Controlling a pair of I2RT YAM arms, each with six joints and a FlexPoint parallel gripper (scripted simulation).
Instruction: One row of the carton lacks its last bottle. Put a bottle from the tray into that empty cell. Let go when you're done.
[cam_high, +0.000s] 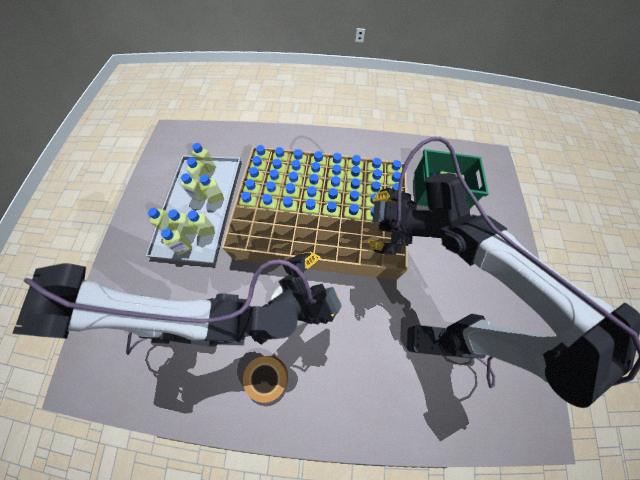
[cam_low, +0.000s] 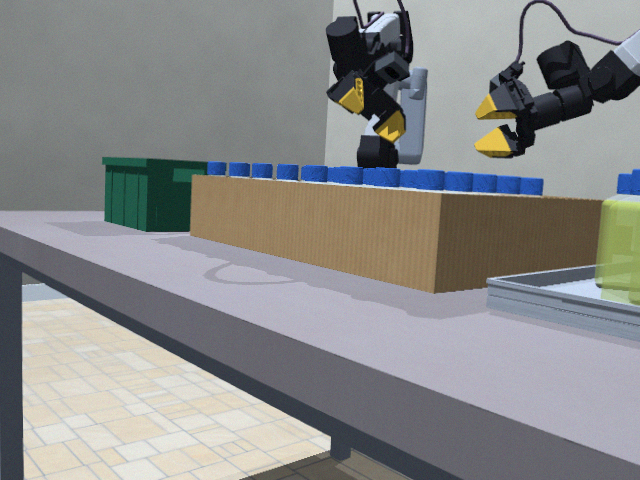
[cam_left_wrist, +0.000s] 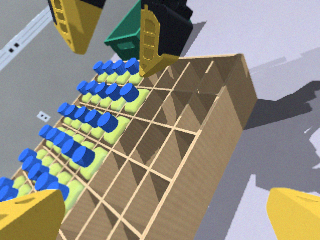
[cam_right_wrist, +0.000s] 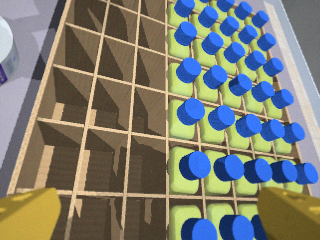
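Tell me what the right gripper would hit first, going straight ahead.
Most likely the carton: the right gripper points down at it, around where filled cells border empty ones. Whether a blue cap or a divider comes first, I can't tell; depth is unclear.

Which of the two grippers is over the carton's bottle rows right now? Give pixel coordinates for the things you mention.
The right gripper (cam_high: 379, 221) (cam_low: 373, 117); the left gripper (cam_high: 323, 281) (cam_low: 488, 129) sits off the carton's open long side.
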